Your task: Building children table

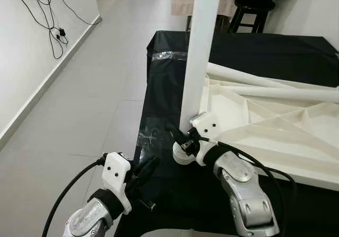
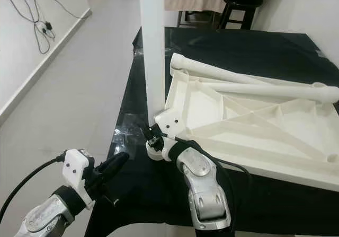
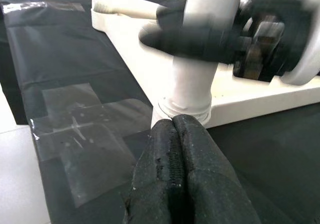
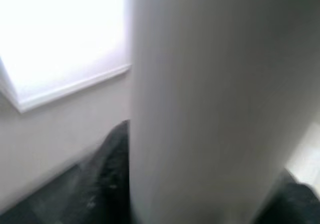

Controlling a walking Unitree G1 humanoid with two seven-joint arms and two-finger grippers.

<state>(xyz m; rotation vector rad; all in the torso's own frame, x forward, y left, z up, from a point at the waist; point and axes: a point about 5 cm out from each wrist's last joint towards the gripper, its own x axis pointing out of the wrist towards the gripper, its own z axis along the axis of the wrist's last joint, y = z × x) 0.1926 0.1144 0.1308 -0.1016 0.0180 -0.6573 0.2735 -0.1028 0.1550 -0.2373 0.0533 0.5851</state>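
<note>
A white children's table top (image 1: 275, 125) lies upside down on a black-covered table (image 1: 254, 51). One white leg (image 1: 200, 51) stands upright in its near left corner. My right gripper (image 1: 179, 135) is shut on the base of that leg; in the right wrist view its black fingers (image 4: 107, 184) sit on either side of the leg (image 4: 200, 108). My left gripper (image 1: 152, 164) is shut on nothing and hovers low by the black table's near left edge, its tip (image 3: 172, 126) pointing at the leg's foot (image 3: 187, 101). Two loose legs (image 1: 286, 93) lie across the top's far side.
Clear tape patches (image 1: 151, 139) stick to the black cover near the leg. A dark stool (image 1: 249, 11) stands behind the table. Cables (image 1: 53, 30) hang on the left wall. Open grey floor (image 1: 90, 99) runs along the table's left side.
</note>
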